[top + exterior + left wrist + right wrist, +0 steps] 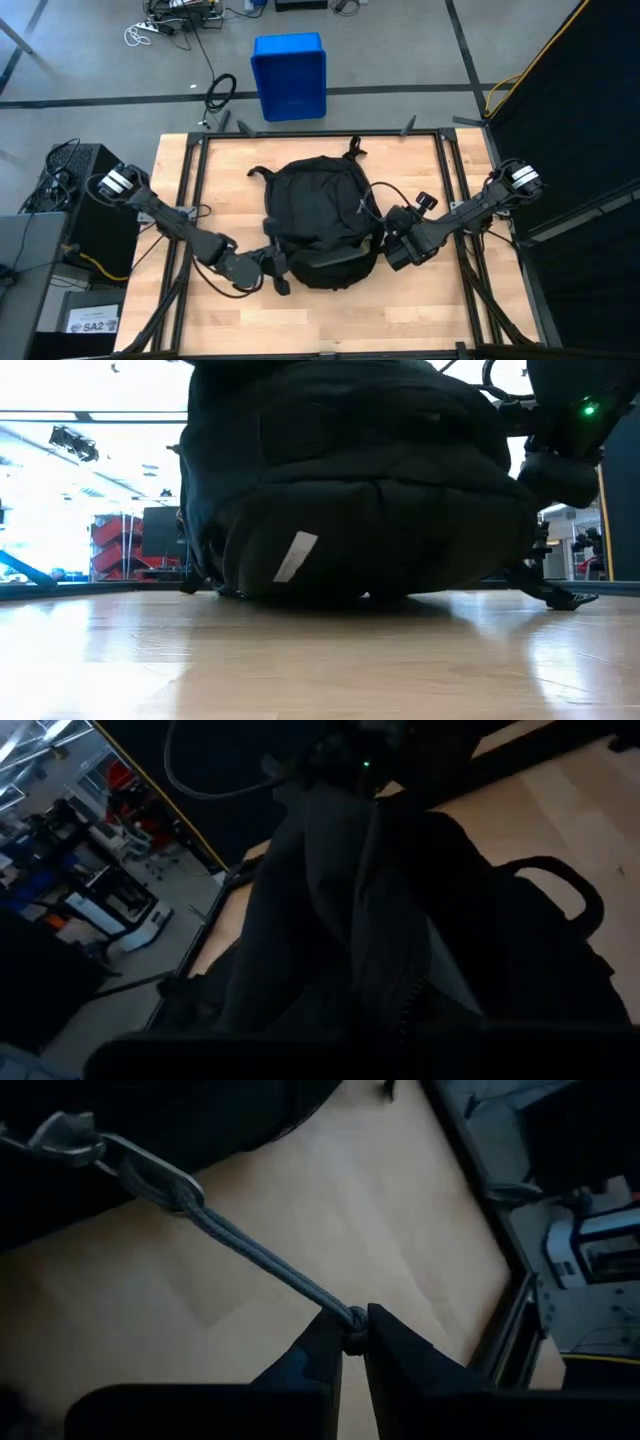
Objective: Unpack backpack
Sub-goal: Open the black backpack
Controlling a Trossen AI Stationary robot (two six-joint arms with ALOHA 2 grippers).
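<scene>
The right gripper (354, 1342) is clenched on the knotted end of a grey zipper cord (262, 1264), its two dark fingers (305, 1362) pinching the knot between their tips. The cord runs taut from there to a metal zipper pull (72, 1138) on the backpack (150, 1120), above the bare wooden table (330, 1210). From above, this gripper (396, 240) sits at the backpack's right side, its arm reaching in from the table's right edge. The left gripper (272, 262) is closed at the backpack's near left corner, pressed against the dark fabric; whether it pinches any cloth cannot be told. Its wrist view is filled with folds of the backpack (380, 920), with a strap loop (560, 890) lying on the wood. The backpack (318, 220) lies in the middle of the table (230, 190), rounded and black, straps spread at its far end. A blue bin (289, 75) stands on the floor beyond the table's far edge.
</scene>
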